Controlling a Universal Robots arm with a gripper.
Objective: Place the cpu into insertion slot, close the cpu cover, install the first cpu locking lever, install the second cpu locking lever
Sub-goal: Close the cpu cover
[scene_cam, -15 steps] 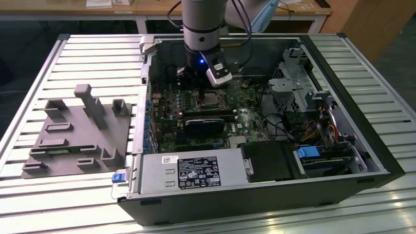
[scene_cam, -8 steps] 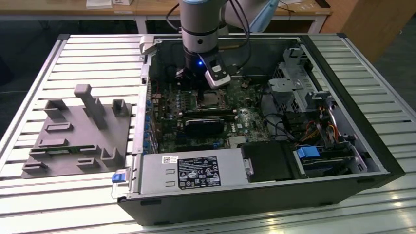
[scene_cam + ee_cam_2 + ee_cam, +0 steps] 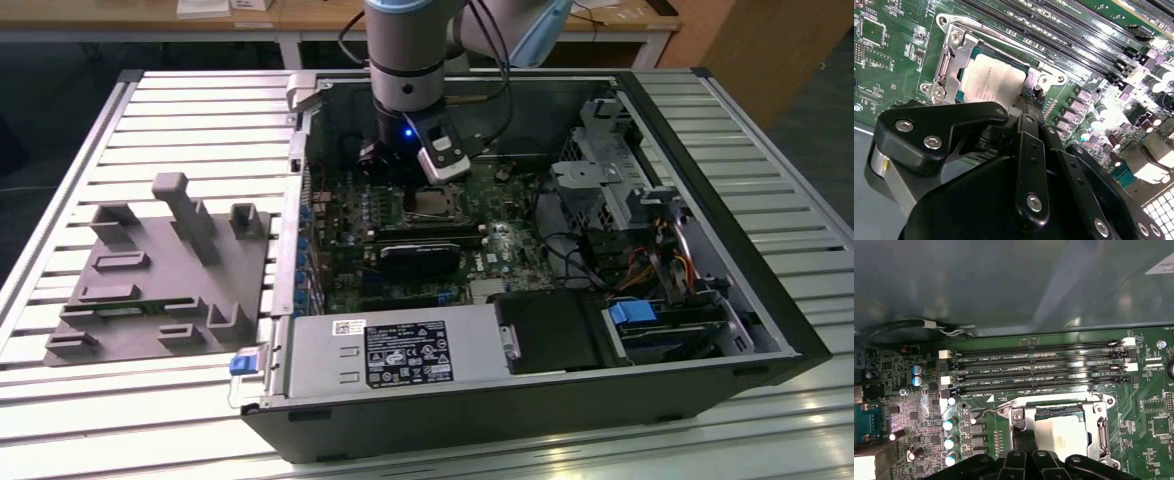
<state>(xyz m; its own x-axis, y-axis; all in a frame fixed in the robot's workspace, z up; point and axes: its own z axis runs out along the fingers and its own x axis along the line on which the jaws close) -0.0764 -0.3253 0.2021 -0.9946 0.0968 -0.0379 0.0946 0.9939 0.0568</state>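
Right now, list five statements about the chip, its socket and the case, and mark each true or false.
1. The chip lies in the socket on the green board. True.
2. The metal cover stands raised, clear of the chip. False: it lies down around the chip.
3. The gripper is close beside the socket. True.
4. The grey block stands inside the computer case. False: it rests on the slatted table, at the exterior view's left of the case.
5. Memory sticks fill the long slots. False: the slots are empty.
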